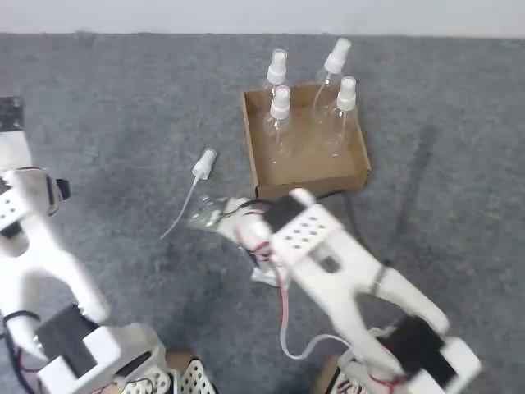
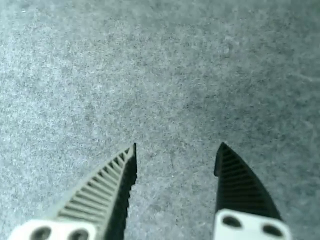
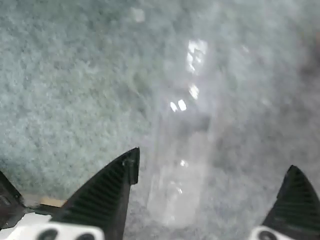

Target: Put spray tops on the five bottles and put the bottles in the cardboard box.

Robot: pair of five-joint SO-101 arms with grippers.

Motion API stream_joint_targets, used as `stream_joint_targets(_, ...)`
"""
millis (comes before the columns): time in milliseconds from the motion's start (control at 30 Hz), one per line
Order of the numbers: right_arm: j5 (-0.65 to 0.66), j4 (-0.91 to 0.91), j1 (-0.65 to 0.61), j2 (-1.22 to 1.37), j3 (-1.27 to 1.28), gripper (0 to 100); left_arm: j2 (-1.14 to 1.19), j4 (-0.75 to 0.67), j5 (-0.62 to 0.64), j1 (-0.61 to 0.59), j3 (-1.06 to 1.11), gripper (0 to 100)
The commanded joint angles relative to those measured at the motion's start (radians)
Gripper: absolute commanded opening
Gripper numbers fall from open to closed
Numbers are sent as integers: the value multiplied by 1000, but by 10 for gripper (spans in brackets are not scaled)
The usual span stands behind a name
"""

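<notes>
Open carpet (image 1: 107,123) beside the bottle (image 3: 180,170)

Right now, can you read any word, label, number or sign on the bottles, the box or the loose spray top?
None to read: the cardboard box, the four capped bottles, the loose spray top and the uncapped bottle show no print.

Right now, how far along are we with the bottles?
Four bottles with spray tops stand at the cardboard box, at least the front two inside. In hand: the right gripper is open around the fifth bottle, lying uncapped on the mat. Still to do: fit the loose spray top, then box that bottle. The left gripper is open over mat.
</notes>
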Motion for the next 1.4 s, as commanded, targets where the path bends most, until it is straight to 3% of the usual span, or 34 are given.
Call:
stream_joint_targets(0, -17, -42, 2, 113, -91, 372, -12, -26, -9, 0, -7, 232)
stream_joint_targets(100, -75, -90, 31, 170, -114, 325, -12, -26, -9, 2, -7, 232)
stream_joint_targets(233, -135, -166, 54, 173, -112, 173, -6, -26, -9, 5, -5, 232)
stream_joint_targets(400, -100, -77, 61, 173, -110, 1, -6, -26, -9, 0, -5, 232)
stream_joint_targets(533, -80, 15, 140, 148, -101, 6, -12, -20, -9, 0, -5, 231)
stream_joint_targets(667, -66, 51, 285, 10, -66, 6, -14, -8, -9, 5, -5, 231)
stream_joint_targets(767, 26, 148, 415, -134, -46, 6, -15, 61, -43, 41, -13, 230)
stream_joint_targets(967, 238, 180, 839, -306, -37, 6, -63, 140, -75, 222, -5, 229)
stream_joint_targets(1133, 382, 50, 1142, -243, -29, 6, -66, 123, 91, 482, -22, 231)
stream_joint_targets(1267, 391, -93, 1251, -96, -37, 6, -12, 124, 190, 647, -131, 229)
stream_joint_targets(1367, 391, -185, 1288, 19, -51, 6, 121, 176, 239, 674, -282, 228)
